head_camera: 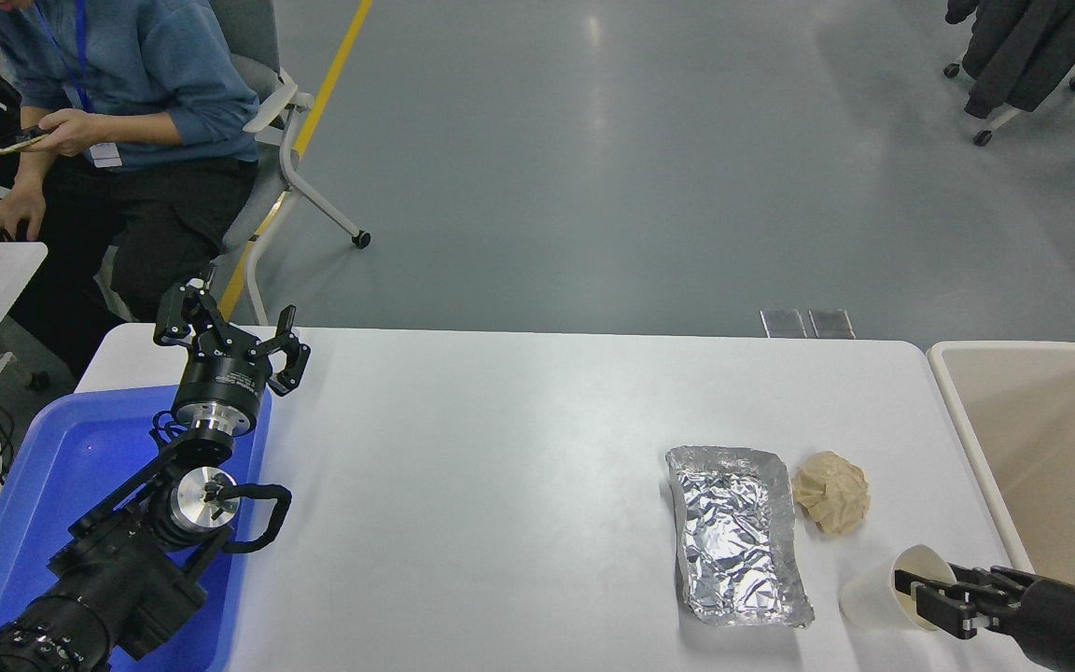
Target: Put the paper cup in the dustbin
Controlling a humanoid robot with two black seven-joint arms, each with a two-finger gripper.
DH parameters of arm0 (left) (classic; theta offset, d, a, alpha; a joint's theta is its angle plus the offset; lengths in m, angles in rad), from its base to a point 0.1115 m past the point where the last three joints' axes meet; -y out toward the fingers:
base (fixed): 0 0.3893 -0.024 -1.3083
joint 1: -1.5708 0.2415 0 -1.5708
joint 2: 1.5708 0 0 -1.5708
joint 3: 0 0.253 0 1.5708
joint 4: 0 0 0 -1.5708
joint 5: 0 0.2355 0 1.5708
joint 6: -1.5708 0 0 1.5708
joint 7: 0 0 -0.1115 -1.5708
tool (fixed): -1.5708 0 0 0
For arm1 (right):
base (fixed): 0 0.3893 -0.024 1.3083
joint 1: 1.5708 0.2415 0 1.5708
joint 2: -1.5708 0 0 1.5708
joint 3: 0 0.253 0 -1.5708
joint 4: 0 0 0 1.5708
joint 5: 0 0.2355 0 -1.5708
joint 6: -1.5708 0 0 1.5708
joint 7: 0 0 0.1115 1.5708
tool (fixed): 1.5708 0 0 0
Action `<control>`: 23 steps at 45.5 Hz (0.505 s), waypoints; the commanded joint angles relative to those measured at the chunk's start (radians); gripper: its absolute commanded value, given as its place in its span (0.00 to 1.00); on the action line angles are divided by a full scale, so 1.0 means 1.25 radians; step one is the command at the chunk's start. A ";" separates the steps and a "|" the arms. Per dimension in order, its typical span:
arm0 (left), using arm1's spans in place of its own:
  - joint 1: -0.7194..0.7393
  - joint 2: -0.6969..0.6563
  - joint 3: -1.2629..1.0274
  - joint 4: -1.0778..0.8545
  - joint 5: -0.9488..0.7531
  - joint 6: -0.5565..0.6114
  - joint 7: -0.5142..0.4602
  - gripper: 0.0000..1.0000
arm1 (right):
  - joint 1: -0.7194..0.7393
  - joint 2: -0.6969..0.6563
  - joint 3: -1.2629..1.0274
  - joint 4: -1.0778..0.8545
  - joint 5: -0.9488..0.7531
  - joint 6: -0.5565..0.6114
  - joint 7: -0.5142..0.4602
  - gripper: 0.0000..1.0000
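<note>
The paper cup (878,595) is small and white. It stands tilted near the table's front right edge, with its rim turned to the right. My right gripper (929,599) comes in from the lower right and is shut on the cup's rim, one finger (920,585) at the opening. The dustbin (1060,439) is a large beige bin just past the table's right edge, to the right of the cup. My left arm is parked at the lower left, its gripper (230,341) open and empty.
A crinkled silver foil tray (738,537) lies left of the cup, and a crumpled tan paper ball (831,504) lies behind it. A blue tray (43,485) is under the left arm. A person (118,93) sits at the far left, holding a phone.
</note>
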 commanded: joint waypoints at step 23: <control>0.000 0.000 0.000 -0.001 0.000 0.000 0.000 1.00 | 0.009 -0.115 -0.005 0.102 0.013 0.009 0.030 0.00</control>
